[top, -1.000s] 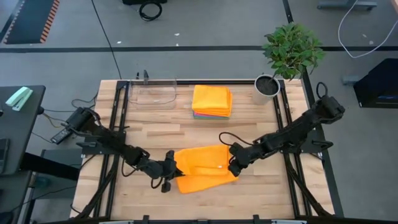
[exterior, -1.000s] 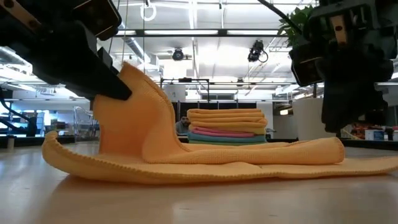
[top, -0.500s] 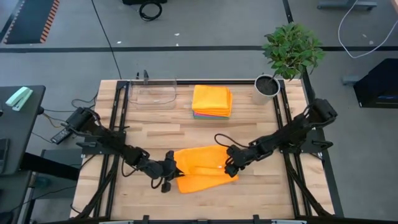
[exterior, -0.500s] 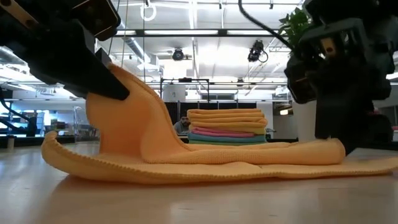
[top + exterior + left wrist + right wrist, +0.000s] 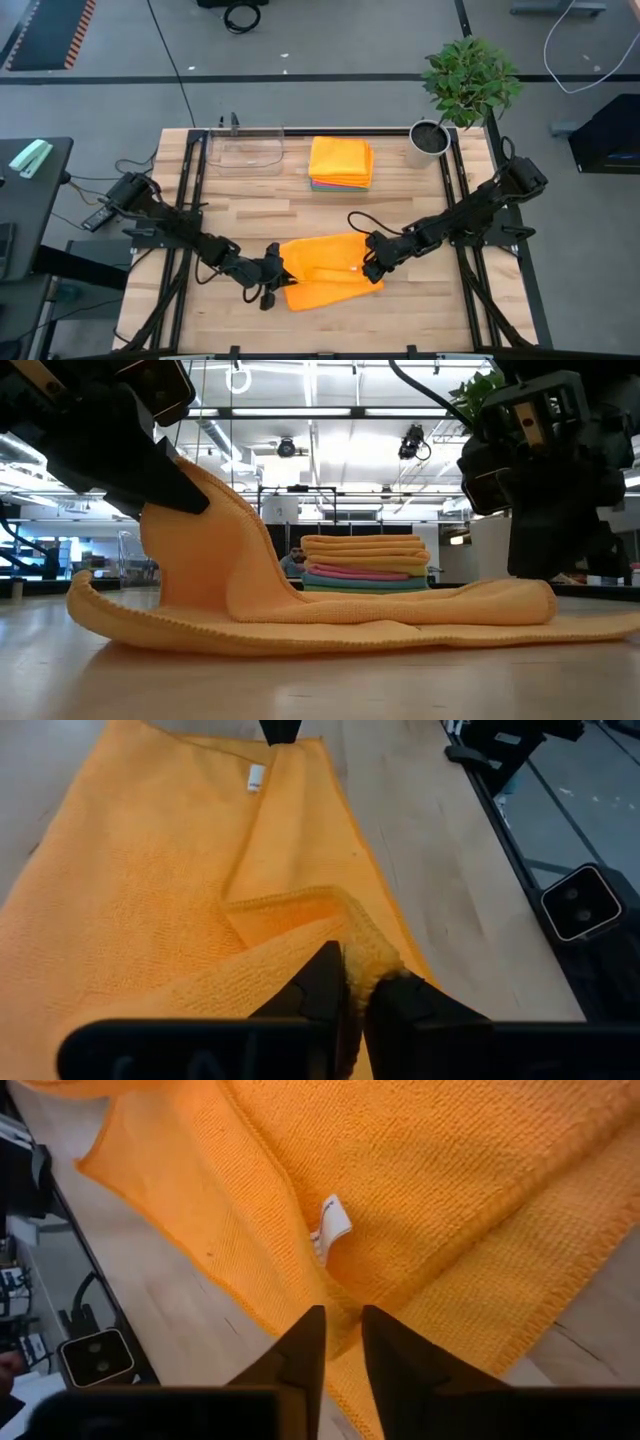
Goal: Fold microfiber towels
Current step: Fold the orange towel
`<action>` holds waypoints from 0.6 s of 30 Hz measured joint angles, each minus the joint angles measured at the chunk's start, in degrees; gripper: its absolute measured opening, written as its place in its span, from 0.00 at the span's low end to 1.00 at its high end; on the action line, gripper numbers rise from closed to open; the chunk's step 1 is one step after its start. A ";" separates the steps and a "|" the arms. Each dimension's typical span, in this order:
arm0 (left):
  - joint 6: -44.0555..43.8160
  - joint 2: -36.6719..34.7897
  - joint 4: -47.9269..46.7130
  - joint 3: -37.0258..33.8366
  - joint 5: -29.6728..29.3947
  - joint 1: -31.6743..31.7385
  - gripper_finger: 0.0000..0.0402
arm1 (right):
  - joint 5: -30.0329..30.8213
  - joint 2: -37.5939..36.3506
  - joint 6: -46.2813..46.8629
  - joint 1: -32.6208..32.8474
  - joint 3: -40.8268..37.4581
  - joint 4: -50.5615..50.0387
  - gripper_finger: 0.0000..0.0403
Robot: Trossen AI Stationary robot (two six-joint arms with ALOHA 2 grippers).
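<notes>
An orange towel [image 5: 325, 270] lies partly folded on the table's near middle, its left end raised in a hump [image 5: 215, 550]. My left gripper [image 5: 275, 272] is shut on that raised end. My right gripper [image 5: 372, 265] stands at the towel's right end [image 5: 535, 598], fingers [image 5: 305, 1345] a narrow gap apart and pointing down over the towel beside its white label [image 5: 331, 1226]. A stack of folded towels [image 5: 340, 162], orange on top with pink, green and blue below [image 5: 365, 572], rests at the far middle. My left gripper pinches the towel's hemmed edge [image 5: 372, 952] between its two fingers, at the towel's left end. The fingers come from the table's left, slanting down. The held end is lifted off the table; the rest of the towel lies slack on the wood [image 5: 330, 630]. My right gripper's fingertips stand at the towel's right end; whether they touch it I cannot tell.
A clear plastic tray [image 5: 245, 150] stands at the far left. A potted plant [image 5: 432, 138] stands at the far right corner. Bare wood [image 5: 420, 310] lies near and right of the towel. Dark rails [image 5: 470, 290] run along both table sides.
My right gripper has gone a little toward the table's left and down onto the towel's right end, then kept there. My left gripper has kept its hold; the raised left end has shifted slightly. The rest of the towel has stayed flat.
</notes>
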 joint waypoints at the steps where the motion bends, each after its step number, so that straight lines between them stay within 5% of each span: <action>1: 0.00 0.00 -0.01 0.00 -0.02 0.00 0.10 | 0.00 0.03 -0.06 0.00 0.00 -0.03 0.19; 8: 0.02 0.00 -0.08 -0.01 -0.02 0.00 0.06 | 0.29 0.15 0.15 0.02 0.00 -0.31 0.18; 18: 0.08 0.00 -0.17 0.00 -0.02 0.42 0.05 | 1.53 0.15 -0.90 0.02 0.00 0.10 0.52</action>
